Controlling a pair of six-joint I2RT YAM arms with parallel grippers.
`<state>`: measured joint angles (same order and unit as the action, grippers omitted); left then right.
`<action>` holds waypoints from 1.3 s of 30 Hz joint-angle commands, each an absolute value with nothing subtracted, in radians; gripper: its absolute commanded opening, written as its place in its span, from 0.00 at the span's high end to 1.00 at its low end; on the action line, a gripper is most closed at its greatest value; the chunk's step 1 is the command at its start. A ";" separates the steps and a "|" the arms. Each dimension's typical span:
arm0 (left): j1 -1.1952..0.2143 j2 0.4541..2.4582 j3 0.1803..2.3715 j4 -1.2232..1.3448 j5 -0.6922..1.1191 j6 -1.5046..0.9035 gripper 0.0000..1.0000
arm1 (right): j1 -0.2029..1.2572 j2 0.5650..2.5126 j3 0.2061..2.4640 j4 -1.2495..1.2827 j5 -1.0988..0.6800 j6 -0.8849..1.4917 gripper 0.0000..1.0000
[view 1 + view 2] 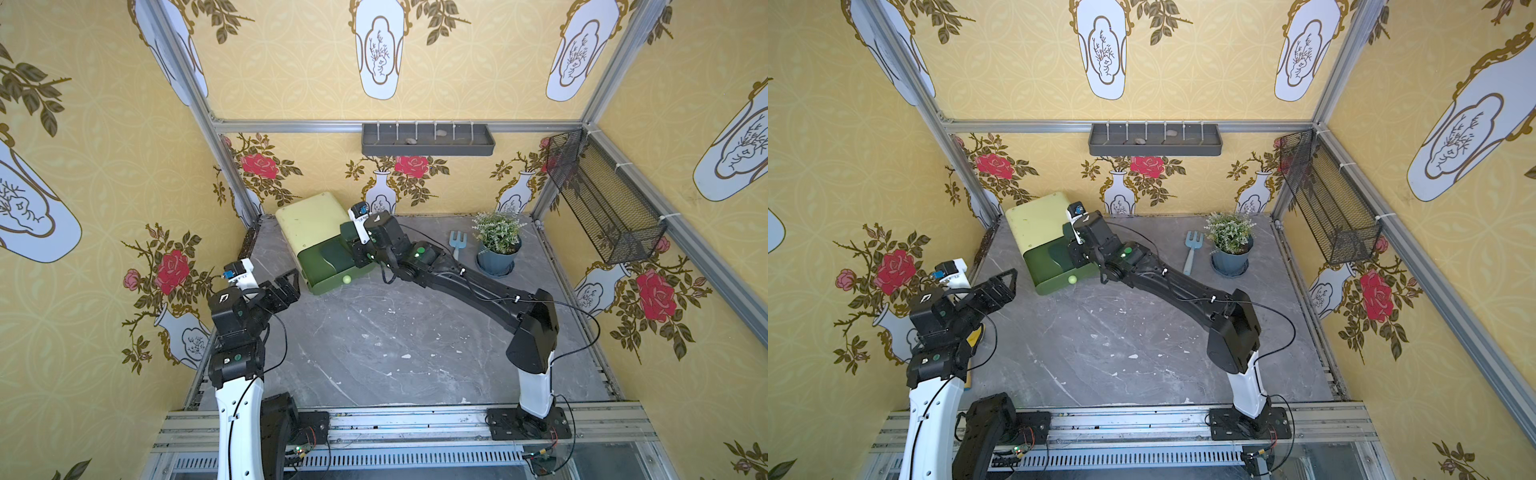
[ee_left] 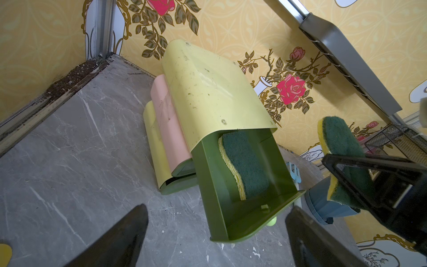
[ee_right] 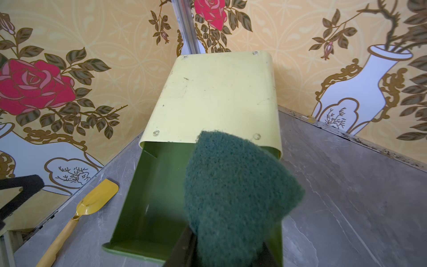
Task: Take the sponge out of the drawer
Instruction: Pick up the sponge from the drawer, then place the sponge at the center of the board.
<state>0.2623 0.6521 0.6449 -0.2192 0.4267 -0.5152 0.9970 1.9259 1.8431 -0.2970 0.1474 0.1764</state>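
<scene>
The dark green drawer (image 1: 332, 276) (image 2: 208, 185) (image 3: 150, 196) stands pulled out of a pale yellow-green cabinet (image 1: 307, 220) at the back left. My right gripper (image 3: 226, 249) (image 1: 353, 245) is shut on a green-and-yellow sponge (image 3: 235, 189) (image 2: 339, 148), held raised at the drawer's right side. Another sponge (image 2: 245, 164) (image 1: 328, 255) lies inside the drawer, green face up. My left gripper (image 2: 217, 209) (image 1: 291, 286) hangs open and holds nothing, to the left of the drawer's front and short of it. The held sponge hides the drawer's right part in the right wrist view.
A yellow trowel (image 3: 92, 203) lies by the left wall. A blue hand fork (image 1: 457, 243) and a potted plant (image 1: 496, 245) stand at the back right. A mesh basket (image 1: 602, 199) hangs on the right wall, a grey shelf (image 1: 428, 139) on the back wall.
</scene>
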 commanded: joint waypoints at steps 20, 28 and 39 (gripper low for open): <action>0.264 0.667 0.640 -0.190 0.437 -0.503 0.02 | 0.713 1.368 1.037 -0.281 0.118 0.406 0.93; 0.263 0.674 0.641 -0.192 0.436 -0.502 0.02 | 0.576 1.293 0.846 -0.291 -0.021 0.424 0.89; 0.263 0.678 0.641 -0.192 0.436 -0.502 0.02 | 0.473 1.369 0.763 -0.267 -0.121 0.373 0.81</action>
